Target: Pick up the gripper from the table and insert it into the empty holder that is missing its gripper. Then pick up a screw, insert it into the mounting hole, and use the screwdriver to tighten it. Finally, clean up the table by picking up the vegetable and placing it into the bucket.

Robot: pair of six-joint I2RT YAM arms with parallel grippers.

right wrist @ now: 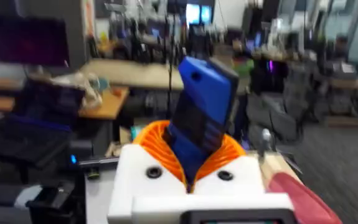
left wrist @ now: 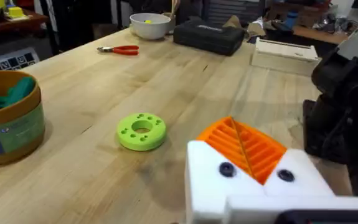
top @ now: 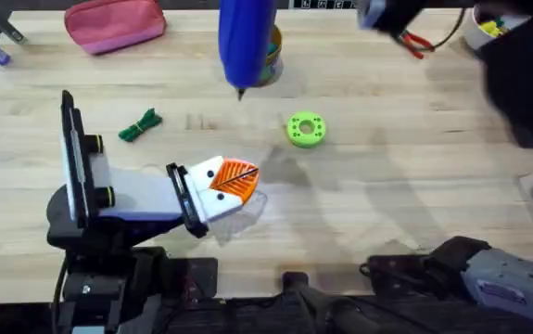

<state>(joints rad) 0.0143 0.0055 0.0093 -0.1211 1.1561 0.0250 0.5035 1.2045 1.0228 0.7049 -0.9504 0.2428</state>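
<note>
the right gripper [right wrist: 194, 171] clamps the screwdriver [top: 246, 42], raised high over the bucket [left wrist: 7, 118]. lower it vertically, tip centred on the screw. the left gripper [left wrist: 247, 155] is pressed shut, holding nothing.

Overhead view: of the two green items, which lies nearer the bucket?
The bright green ring-shaped disc; the dark leafy vegetable lies much farther from the bucket.

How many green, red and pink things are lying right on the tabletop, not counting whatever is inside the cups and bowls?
Green: 2, the ring-shaped disc and the vegetable
Red: 1, the pliers
Pink: 1, the pouch
Total: 4
</note>
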